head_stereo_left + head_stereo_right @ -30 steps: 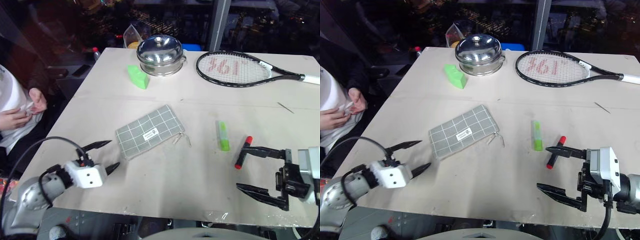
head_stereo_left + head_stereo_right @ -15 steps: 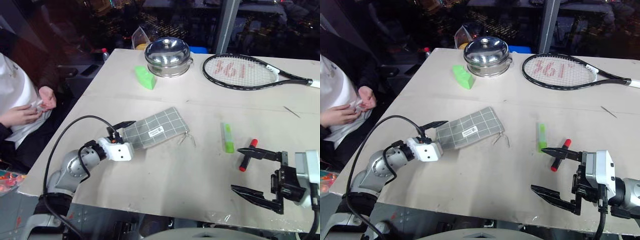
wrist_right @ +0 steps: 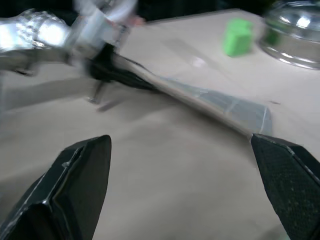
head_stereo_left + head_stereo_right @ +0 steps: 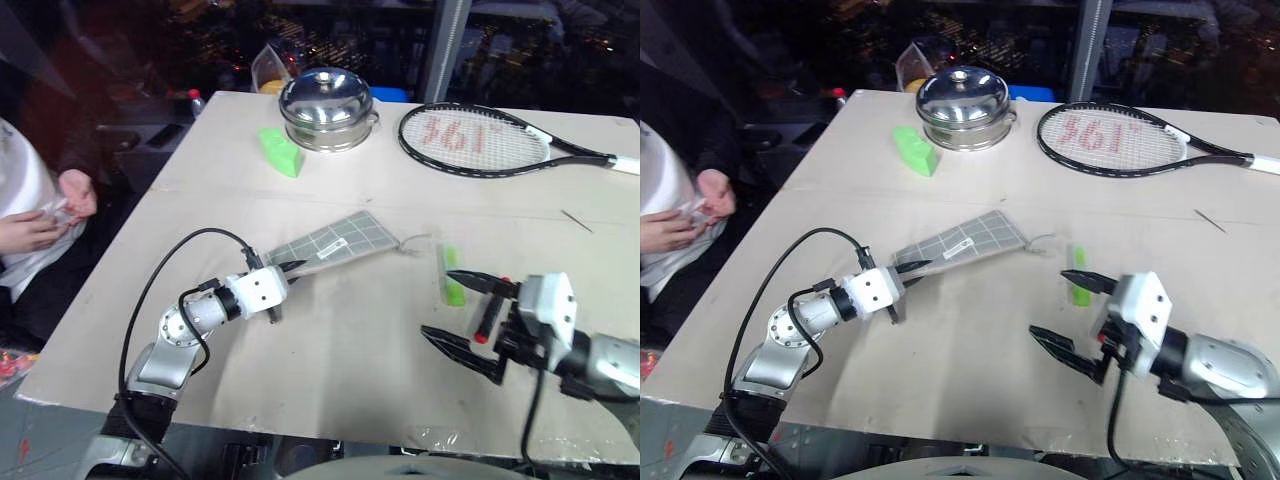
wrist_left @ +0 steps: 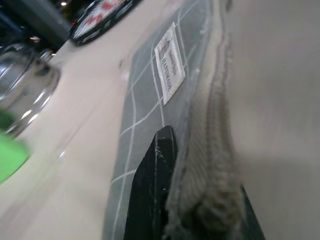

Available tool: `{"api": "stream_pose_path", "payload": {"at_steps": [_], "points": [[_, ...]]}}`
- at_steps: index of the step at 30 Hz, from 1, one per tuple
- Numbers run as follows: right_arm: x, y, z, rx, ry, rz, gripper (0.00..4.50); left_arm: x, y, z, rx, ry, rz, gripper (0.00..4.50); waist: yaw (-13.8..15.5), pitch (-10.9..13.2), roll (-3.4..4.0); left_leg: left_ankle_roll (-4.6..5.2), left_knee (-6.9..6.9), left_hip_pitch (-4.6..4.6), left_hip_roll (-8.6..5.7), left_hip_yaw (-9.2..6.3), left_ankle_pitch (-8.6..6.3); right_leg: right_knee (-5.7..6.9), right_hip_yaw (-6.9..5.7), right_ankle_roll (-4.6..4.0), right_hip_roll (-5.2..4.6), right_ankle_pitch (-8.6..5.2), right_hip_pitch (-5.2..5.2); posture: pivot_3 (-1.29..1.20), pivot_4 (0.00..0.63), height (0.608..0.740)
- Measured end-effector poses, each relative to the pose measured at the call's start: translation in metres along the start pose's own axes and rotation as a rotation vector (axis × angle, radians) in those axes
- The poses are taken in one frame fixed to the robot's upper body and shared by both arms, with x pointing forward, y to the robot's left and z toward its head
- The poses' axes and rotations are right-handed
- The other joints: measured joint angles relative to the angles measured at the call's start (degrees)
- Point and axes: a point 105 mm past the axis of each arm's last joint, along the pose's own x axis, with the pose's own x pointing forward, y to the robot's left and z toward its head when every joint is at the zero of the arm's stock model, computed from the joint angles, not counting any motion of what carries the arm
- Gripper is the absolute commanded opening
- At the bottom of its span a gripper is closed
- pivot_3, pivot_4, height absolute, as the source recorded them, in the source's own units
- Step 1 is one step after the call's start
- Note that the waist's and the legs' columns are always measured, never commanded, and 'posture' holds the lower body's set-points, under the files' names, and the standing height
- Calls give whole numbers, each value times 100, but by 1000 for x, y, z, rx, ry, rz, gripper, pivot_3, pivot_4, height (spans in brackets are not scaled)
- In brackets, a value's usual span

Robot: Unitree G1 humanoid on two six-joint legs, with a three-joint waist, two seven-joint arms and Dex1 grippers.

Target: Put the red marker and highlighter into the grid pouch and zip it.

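Gripping the grid pouch (image 4: 335,240) at its near corner, my left gripper (image 4: 285,269) has its fingers closed on the fabric, so that end is raised from the bench (image 4: 330,350). My right gripper (image 4: 462,315) stands wide apart near the front edge, just beside the highlighter (image 4: 449,275) and the red marker (image 4: 487,318).
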Motion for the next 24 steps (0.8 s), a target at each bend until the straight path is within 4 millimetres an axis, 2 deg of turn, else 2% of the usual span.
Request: {"api": "stream_pose_path", "payload": {"at_steps": [1,4,8,17,19,24], "points": [[3,-3,-2,7,12,-14,4500,1,0,2,-1,-3,-3,139,-33,1,-2,-3,-1,2,0,1,1,0,0,2,3,1,1,0,150,740],[27,-33,-18,134,105,-157,4500,6,-3,12,-29,0,-28,139,-97,6,-3,-25,-6,1,0,1,15,3,0,8,13,6,-1,0,150,740],[34,-51,-28,190,189,-266,4500,11,-7,16,-50,6,-45,139,-93,10,0,-24,-9,-3,-3,2,15,3,0,14,27,10,-3,0,150,740],[38,-66,-19,278,173,-351,4500,17,-12,18,-69,-3,-64,139,-112,12,2,-5,-11,-2,-3,4,3,4,0,17,33,11,-7,0,150,740],[40,-67,-18,283,172,-349,3997,18,-14,18,-69,-7,-68,0,-113,13,3,-4,-11,-3,-3,7,3,4,-1,17,33,11,-8,0,150,740],[49,-66,-15,320,152,-323,2106,19,-16,19,-68,-15,-76,0,-111,13,4,-5,-12,-3,-3,8,3,4,0,18,33,11,-8,0,150,740]]}}
